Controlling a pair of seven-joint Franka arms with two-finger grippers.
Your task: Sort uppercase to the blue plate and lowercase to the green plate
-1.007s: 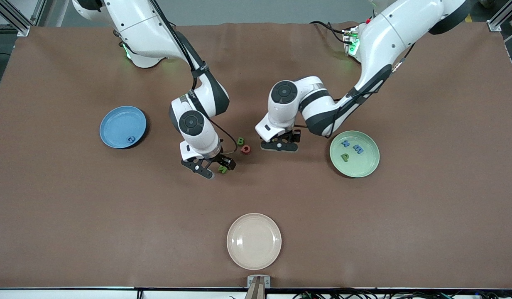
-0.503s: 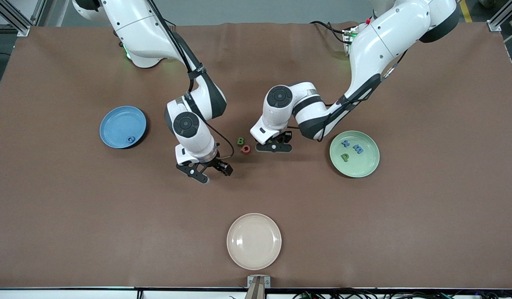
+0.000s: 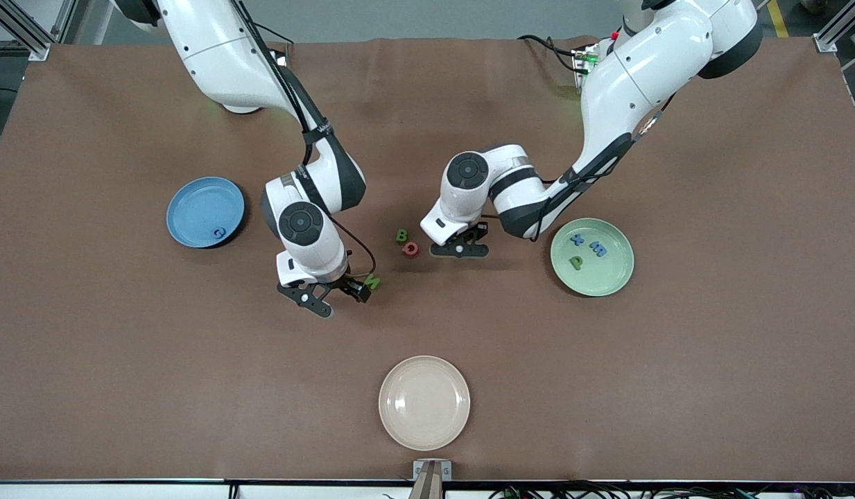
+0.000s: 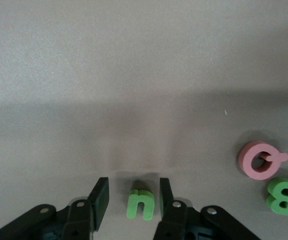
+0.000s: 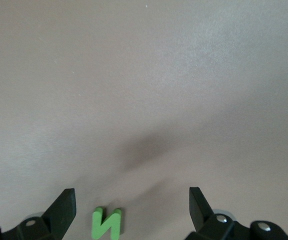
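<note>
My left gripper [image 4: 132, 200] is low over the table beside the pink Q [image 4: 260, 160] and green B [image 4: 284, 195]. Its fingers [image 4: 100, 200] straddle the green lowercase u [image 4: 141, 204], open, with a narrow gap on each side. The left gripper [image 3: 460, 248] hides the u in the front view. My right gripper [image 5: 130, 205] stands wide open over the green N [image 5: 106, 223], which lies near one finger. The N [image 3: 373, 282] shows beside the right gripper [image 3: 337, 299]. The blue plate [image 3: 191, 201] holds a blue G [image 3: 220, 233]. The green plate [image 3: 611, 277] holds x [image 3: 577, 240], m [image 3: 598, 249] and p [image 3: 575, 262].
The B [image 3: 401, 235] and Q [image 3: 410, 249] lie together mid-table between the two grippers. A cream-white plate [image 3: 424, 403] with nothing on it sits near the table's front edge, nearer to the front camera than everything else.
The left gripper's fingers have drawn in around the u. The right gripper has slid toward the right arm's end of the table, so the N shows beside it again.
</note>
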